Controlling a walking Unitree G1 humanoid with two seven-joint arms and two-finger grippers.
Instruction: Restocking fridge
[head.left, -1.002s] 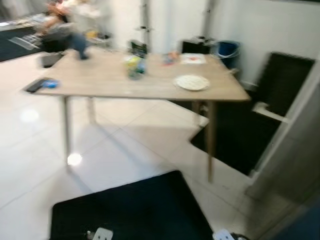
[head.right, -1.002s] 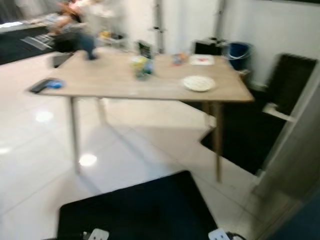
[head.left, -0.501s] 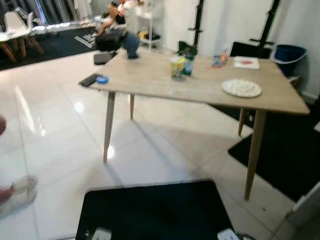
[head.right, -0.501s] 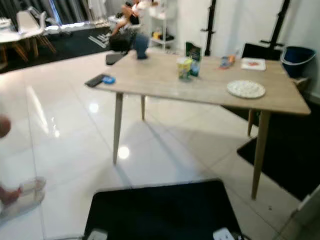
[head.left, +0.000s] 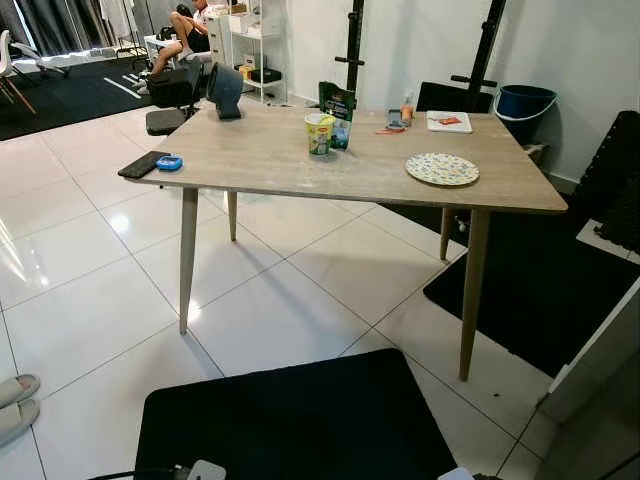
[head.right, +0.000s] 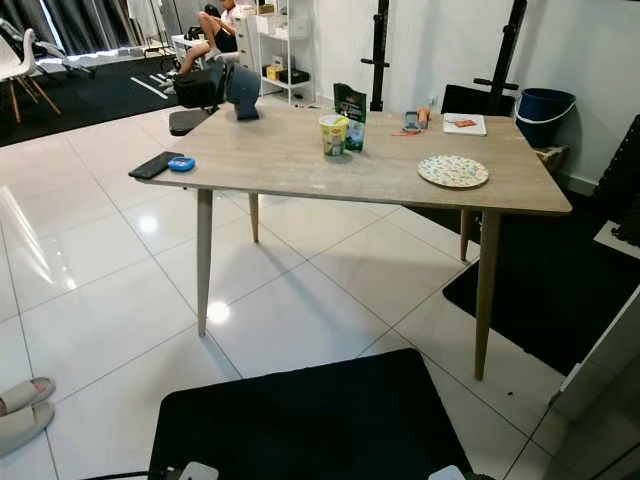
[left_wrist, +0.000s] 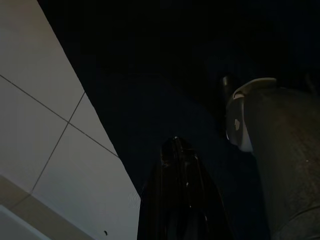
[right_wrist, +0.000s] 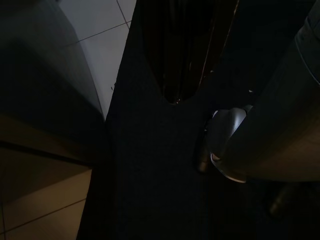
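Table (head.left: 260, 160) centre frame; cup (head.left: 319, 133) upper centre, beside carton (head.left: 338, 103). Cup likely light, thin-walled: grasp mid-body. Left tool (left_wrist: 181, 200), right tool (right_wrist: 182, 55) hang idle; finger state indeterminable.

Bare wood is lying open across the pale wooden desk (head.left: 260, 160)'s near half; a yellow-lidded cup (head.left: 319, 133) is blocking twelve o'clock, a patterned round plate (head.left: 441, 169) two o'clock.
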